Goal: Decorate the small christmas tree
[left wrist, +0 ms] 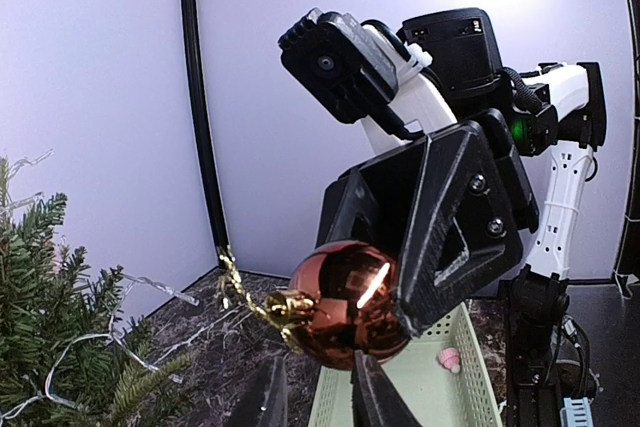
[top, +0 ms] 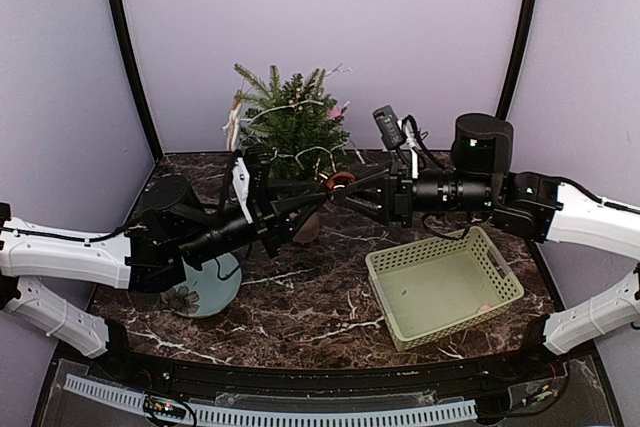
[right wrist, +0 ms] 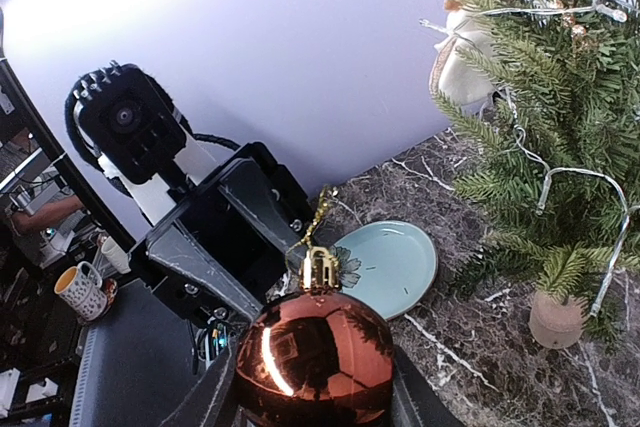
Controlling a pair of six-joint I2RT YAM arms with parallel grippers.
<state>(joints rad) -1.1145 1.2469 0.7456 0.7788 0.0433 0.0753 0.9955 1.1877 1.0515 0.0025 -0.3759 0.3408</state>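
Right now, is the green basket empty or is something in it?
Nearly empty: the green basket holds only one small pink item near one corner; its floor is otherwise bare.

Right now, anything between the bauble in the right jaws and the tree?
Nothing visible. The copper bauble is clamped in the right gripper's jaws, just in front of the small christmas tree, with only open air across to the branches. The left gripper faces it from the opposite side, off that path.
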